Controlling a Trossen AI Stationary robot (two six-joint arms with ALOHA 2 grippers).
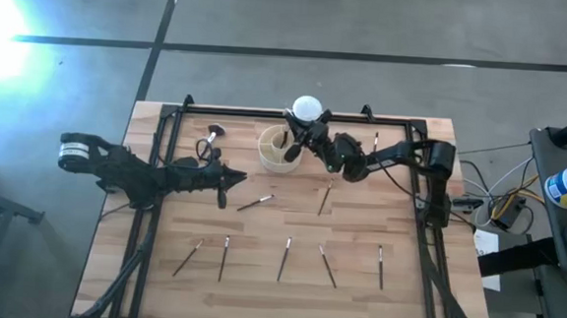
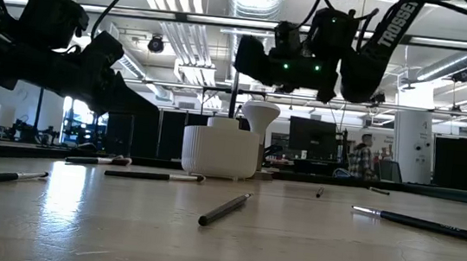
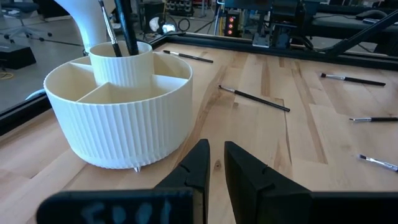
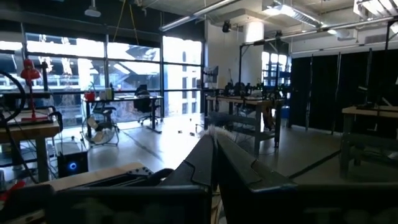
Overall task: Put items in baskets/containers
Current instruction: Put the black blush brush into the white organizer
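Observation:
The cream round container [image 1: 278,149] with divided compartments stands at the table's far middle, next to a white stand with a round, flared top. Two brushes [image 3: 122,28] stand upright in its centre compartment. Several more brushes lie flat on the table, among them a near row [image 1: 284,259] and two in the middle [image 1: 255,203]. My right gripper [image 1: 293,140] hangs shut above the container's far right rim [image 2: 245,62]. My left gripper [image 1: 238,179] waits left of the container, its fingers [image 3: 200,163] a narrow gap apart with nothing between them. My right gripper is shut right above the brushes standing in the centre compartment [image 3: 127,59]. Its own body hides the fingertips from above, so I cannot tell whether it still holds or touches one of them.
A black rail frame [image 1: 267,112] runs around the table's far edge and sides. A brush with a fluffy head [image 1: 213,132] lies at the far left, a thin brush without one at the far right. Cables and equipment sit beyond the right edge [image 1: 498,207].

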